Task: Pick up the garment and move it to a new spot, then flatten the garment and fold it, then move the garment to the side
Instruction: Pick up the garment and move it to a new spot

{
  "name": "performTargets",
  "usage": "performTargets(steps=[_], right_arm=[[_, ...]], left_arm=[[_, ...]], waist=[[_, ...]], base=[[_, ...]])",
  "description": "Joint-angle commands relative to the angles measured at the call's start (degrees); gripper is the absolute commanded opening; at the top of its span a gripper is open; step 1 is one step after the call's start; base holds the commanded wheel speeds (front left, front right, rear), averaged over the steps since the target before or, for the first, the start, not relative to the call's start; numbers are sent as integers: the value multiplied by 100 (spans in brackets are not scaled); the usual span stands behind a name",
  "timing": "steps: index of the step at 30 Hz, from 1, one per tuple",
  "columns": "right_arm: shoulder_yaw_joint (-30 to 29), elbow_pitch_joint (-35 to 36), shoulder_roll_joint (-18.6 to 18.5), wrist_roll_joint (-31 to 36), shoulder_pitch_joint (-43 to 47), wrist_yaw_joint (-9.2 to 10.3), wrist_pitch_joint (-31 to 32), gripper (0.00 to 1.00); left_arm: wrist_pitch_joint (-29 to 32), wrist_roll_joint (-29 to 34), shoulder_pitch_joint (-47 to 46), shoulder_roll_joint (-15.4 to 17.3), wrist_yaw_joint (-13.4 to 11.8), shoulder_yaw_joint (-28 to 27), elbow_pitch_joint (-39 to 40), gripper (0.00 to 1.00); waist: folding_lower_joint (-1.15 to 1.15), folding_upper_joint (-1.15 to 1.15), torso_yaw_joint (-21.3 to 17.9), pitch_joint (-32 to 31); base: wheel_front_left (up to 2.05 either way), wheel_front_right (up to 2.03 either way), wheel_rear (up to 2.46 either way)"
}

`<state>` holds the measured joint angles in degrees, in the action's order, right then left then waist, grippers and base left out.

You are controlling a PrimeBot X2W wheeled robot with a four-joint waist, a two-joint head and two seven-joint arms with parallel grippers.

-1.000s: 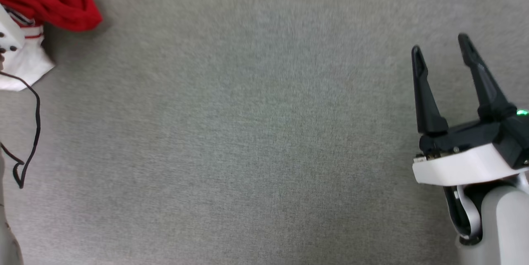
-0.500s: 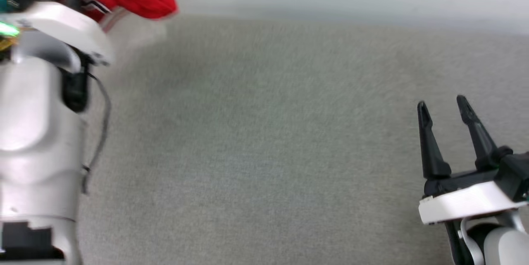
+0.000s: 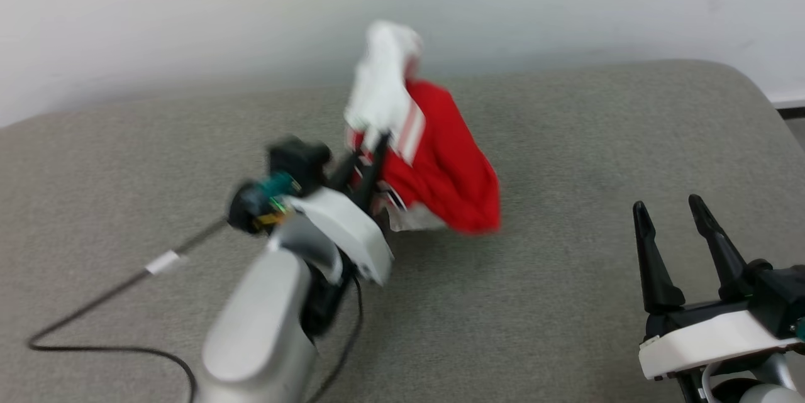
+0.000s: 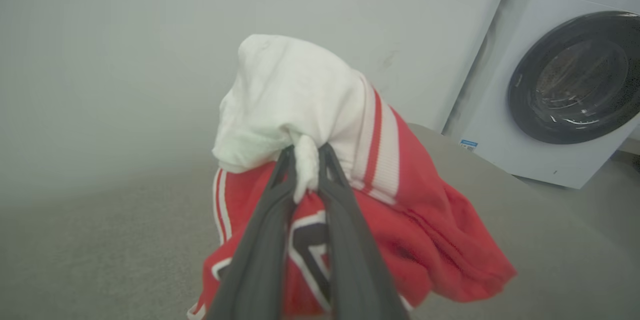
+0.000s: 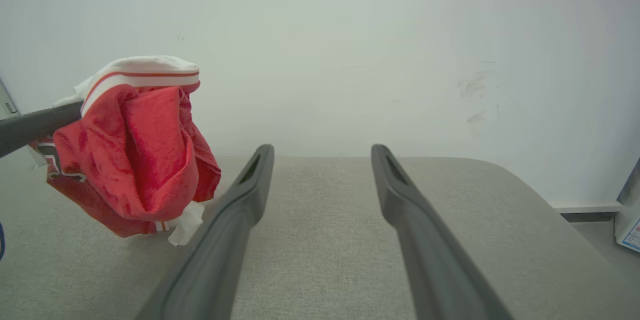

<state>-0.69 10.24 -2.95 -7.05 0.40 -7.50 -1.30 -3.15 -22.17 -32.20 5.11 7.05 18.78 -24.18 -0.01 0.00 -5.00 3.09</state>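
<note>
Item: garment (image 3: pixel 440 164), red jersey, white sleeve, red-and-white stripe trim. Bunched, hung from left gripper (image 4: pixel 306 153) above middle-rear of grey padded surface (image 3: pixel 566 139), near pale wall (image 3: pixel 188 13). Lowest fold close to surface; contact could not be told.

Left gripper: fingers pressed together on twist of white sleeve cloth, red body drooping below and to right.

Right gripper (image 3: pixel 668 205): fingers spread, nothing between them, low at right, well apart from garment.

Also noted: black cable (image 3: pixel 94 346) beside left arm; washing machine (image 4: pixel 570 75) past surface edge.

Garment (image 3: pixel 434 164) — red/white jersey, bunched, hanging over grey surface.
</note>
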Motion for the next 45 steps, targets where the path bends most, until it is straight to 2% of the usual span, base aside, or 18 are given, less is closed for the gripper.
performTargets(steps=[1, 6, 10, 11, 12, 13, 18, 22, 25, 30, 33, 39, 45], right_arm=[[-7, 32, 13, -8, 73, 2, 14, 100], [-37, 72, 14, -43, 101, 2, 24, 100], [-42, 49, 12, -62, 78, 2, -16, 100], [-43, 46, 12, -66, 60, 2, -34, 100], [-38, 36, 12, -71, 40, 2, -40, 100], [-51, 14, 12, -68, 24, 2, -56, 100], [-66, -91, 11, -14, 22, 2, -69, 100], [-93, -203, 12, 21, 86, 2, -39, 100], [-111, -264, 11, 70, 152, 2, -6, 100], [-154, -348, 11, 141, 248, 2, 60, 100], [-170, -363, 12, 190, 300, 2, 110, 100], [-229, -374, 11, 236, 418, 2, 174, 100], [-260, -371, 11, 249, 537, 2, 218, 100]], left_arm=[[54, -65, 291, -36, 28, 225, 107, 0], [329, -244, 1120, -144, 38, 1287, 271, 0], [531, -316, 1445, -173, 44, 1976, 124, 0], [516, -301, 1467, -150, 45, 2080, 87, 15], [479, -307, 1492, -141, 46, 2157, 51, 47], [399, -296, 1484, -133, 46, 2191, 40, 100], [-269, -206, 1351, -134, -95, 2043, 279, 100], [-718, -244, 1404, -107, -404, 1726, 602, 100], [-903, -254, 1492, 4, -726, 1400, 805, 100], [-1083, -329, 1753, 364, -1267, 703, 1024, 100], [-1124, -387, 2000, 643, -1478, 330, 1121, 100], [-1129, -432, 2557, 1083, -1712, -50, 1428, 100], [-980, -419, 2891, 1221, -1773, -4, 1735, 100]], waist=[[1, 0, -217, 14], [1, 0, -358, 200], [1, 0, -345, 348], [1, 0, -334, 375], [1, 0, -315, 399], [1, 0, -289, 408], [1, 0, -127, 320], [1, 0, 23, 144], [1, 0, 125, 7], [1, 0, 261, -185], [1, 0, 315, -276], [1, 0, 351, -427], [1, 0, 311, -547]], base=[[0, 0, 0], [0, 0, 0], [0, 0, 0], [0, 0, 0], [0, 0, 0], [0, 0, 0], [0, 0, 0], [0, 0, 0], [0, 0, 0], [0, 0, 0], [0, 0, 0], [0, 0, 0], [0, 0, 0]])
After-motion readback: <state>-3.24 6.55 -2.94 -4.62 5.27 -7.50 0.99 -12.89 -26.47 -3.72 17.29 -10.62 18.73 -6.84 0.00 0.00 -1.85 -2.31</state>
